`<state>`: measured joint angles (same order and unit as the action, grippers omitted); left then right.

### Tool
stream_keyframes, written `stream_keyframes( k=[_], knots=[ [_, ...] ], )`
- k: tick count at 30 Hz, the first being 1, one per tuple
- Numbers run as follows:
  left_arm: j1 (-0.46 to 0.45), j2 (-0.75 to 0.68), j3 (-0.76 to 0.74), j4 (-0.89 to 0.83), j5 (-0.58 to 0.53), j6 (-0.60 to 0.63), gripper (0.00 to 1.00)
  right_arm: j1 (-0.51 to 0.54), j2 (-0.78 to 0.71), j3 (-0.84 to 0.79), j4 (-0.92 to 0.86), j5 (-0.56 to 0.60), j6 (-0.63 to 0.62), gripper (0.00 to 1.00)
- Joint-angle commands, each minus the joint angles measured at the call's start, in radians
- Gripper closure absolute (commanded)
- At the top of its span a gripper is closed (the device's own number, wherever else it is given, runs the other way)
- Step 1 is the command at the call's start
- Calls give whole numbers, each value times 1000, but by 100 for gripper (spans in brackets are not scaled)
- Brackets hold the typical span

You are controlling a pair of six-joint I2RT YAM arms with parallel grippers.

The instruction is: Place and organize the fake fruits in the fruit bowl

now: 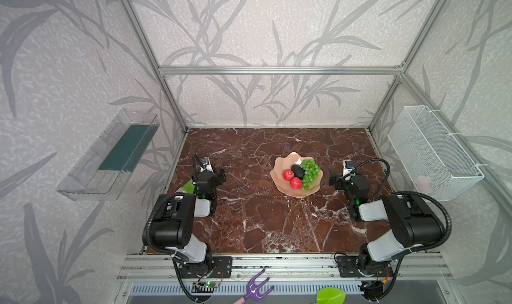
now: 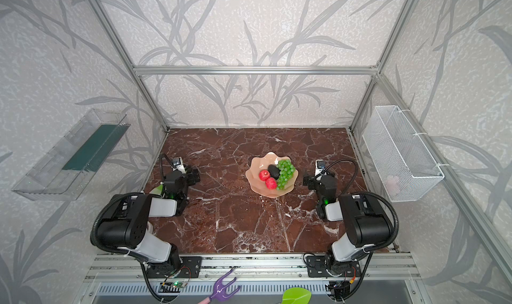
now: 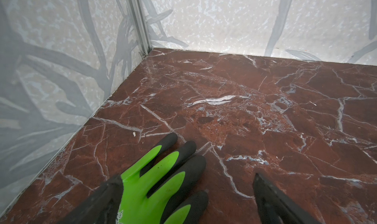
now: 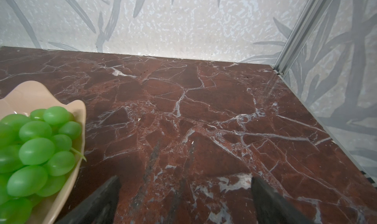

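Note:
The peach-pink fruit bowl (image 1: 288, 159) (image 2: 262, 161) stands right of the table's middle in both top views. In it lie two red apples (image 1: 288, 175) (image 1: 296, 183), a dark avocado (image 1: 298, 171) and green grapes (image 1: 310, 173) (image 4: 36, 149). The bowl's rim (image 4: 30, 90) shows beside the grapes in the right wrist view. My right gripper (image 1: 339, 179) (image 4: 184, 179) hovers open just right of the bowl, with only marble between its fingers. My left gripper (image 1: 214, 175) (image 3: 186, 177) is open near the left wall, over a glove.
A lime-green and black glove (image 3: 155, 182) (image 1: 187, 187) lies flat on the marble under the left gripper. A white wire basket (image 1: 432, 155) hangs on the right wall, a clear tray (image 1: 110, 155) on the left. A purple fork tool (image 1: 256, 288) and a green scoop (image 1: 331, 295) lie below the front rail.

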<state>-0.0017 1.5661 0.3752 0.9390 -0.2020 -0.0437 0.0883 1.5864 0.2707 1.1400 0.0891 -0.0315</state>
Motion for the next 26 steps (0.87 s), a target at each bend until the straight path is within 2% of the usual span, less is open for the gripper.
stream_keyframes(
  k=[1,4,6,8,9,12,15,17,19,23,26],
  knots=[
    [0,4,-10,37,21,22,1,13,24,-34,130,32,-14,1],
    [7,2,-3,20,7,8,1,13,6,32,-16,78,5,1],
    [2,1,-43,94,-1,7,1,13,0,73,-104,49,-6,1],
    [2,15,-108,237,-18,7,1,19,1,48,-61,-2,-36,1],
    [2,20,-107,247,-55,-5,1,25,8,27,-11,12,-41,1],
    [1,1,-12,41,-113,-26,1,24,4,41,-35,89,-8,1],
    [0,8,-37,95,-82,-7,1,30,6,27,-2,-5,-51,1],
    [0,7,-42,102,-82,-8,1,51,16,-7,72,54,-63,1],
    [0,5,-26,71,-87,-12,1,50,18,0,54,100,-43,1],
    [10,7,-8,36,-60,-17,1,48,5,60,-65,88,-45,1],
    [10,8,-11,44,-58,-14,1,48,8,36,-12,103,-40,1]
  ],
)
